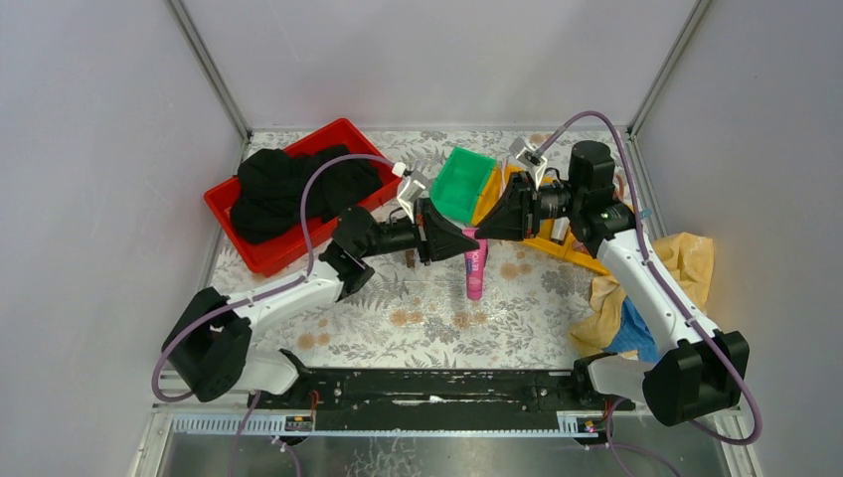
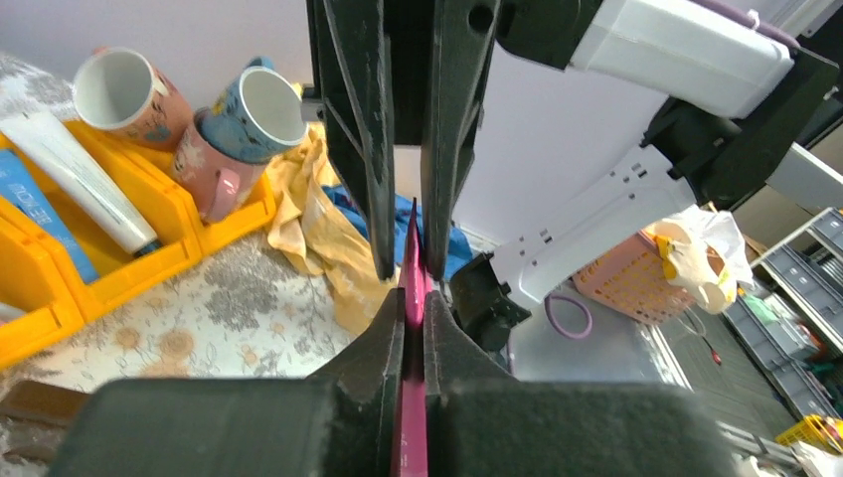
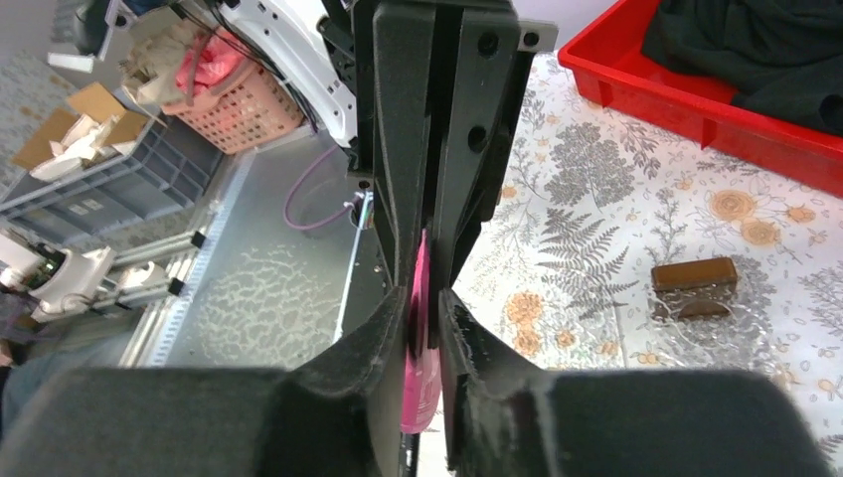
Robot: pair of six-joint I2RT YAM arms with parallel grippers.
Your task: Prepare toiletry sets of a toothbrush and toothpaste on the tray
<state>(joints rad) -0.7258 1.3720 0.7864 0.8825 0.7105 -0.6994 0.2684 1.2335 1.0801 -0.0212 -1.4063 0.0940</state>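
The magenta-pink toothpaste tube (image 1: 475, 273) hangs upright above the table's middle, held by its flat top end. My left gripper (image 1: 466, 241) is shut on that end; in the left wrist view (image 2: 414, 316) its jaws press on the thin pink edge (image 2: 413, 258). My right gripper (image 1: 486, 236) faces it from the other side. In the right wrist view (image 3: 424, 298) its jaws stand slightly apart, with the tube (image 3: 421, 368) between them. A white tube (image 2: 75, 179) and a blue tube (image 2: 35, 224) lie in the yellow tray (image 2: 149, 263). A toothbrush is in view.
Three mugs (image 2: 124, 89) (image 2: 253, 114) lie tipped at the tray's end. A green bin (image 1: 465, 184) sits behind the grippers. A red bin (image 1: 268, 253) holds black cloth. Yellow cloth (image 1: 656, 273) lies at right. A brown block (image 3: 694, 276) lies on the table.
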